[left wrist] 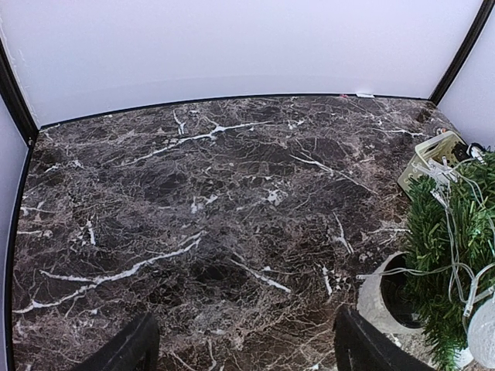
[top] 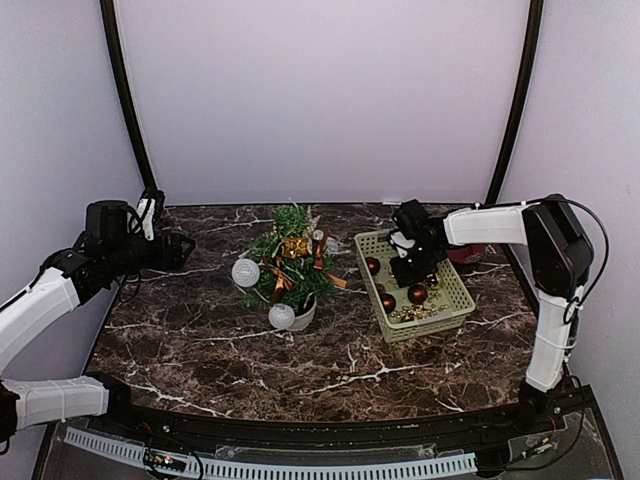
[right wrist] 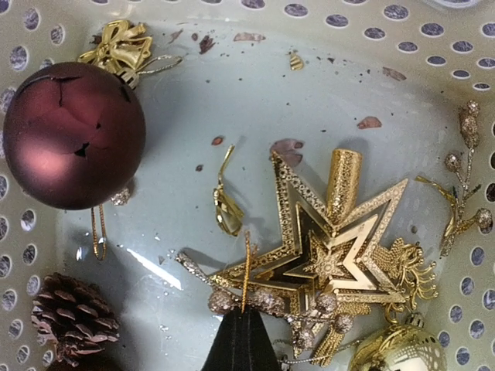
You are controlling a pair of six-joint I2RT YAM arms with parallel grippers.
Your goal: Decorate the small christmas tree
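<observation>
We see the small bushy dark-green christmas tree (top: 285, 262) standing upright in its round white pot (top: 303, 316) near the middle of the dark marble table (top: 330, 375), just left of the pale green perforated plastic basket (top: 432, 322). The left gripper (left wrist: 247, 352) hovers over bare marble left of the tree, spread wide and empty. The right gripper (right wrist: 241, 336) reaches down into the basket, closed tight beside a glittery gold star ornament (right wrist: 332, 255) (a thin gold cord (right wrist: 246, 270) meets its tip, though we cannot tell whether it is pinched).
</observation>
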